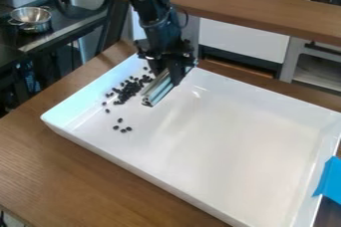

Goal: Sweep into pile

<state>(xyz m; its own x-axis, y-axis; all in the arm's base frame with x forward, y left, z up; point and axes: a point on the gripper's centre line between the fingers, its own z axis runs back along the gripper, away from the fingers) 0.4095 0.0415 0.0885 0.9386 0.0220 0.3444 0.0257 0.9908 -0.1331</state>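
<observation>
- Towards the left-hand wall of the white tray (pixel 226 136), as the camera sees it, dark beans (pixel 126 91) lie in a loose band, densest at its middle, slanting from lower left to upper right.
- Below that band, four strays (pixel 123 131) sit apart in a little group (the ones most easily missed, I'd say).
- Just right of the band is the pale, ridged bar (pixel 158 90), its long axis slanting much the same way, so a long side faces the beans.
- The fingers (pixel 176 74) are closed on the bar near its upper end; the beans lie to their left and lower left. What matters next is probably that side: a push leftward should bunch the band against the wall, while the strays call for a stroke from beyond the bar's lower end.
- One arm (pixel 156 17) only, coming in from the top.
- Around the tray is the wooden worktop (pixel 67 161), with something blue (pixel 329 181) at the tray's right edge.
</observation>
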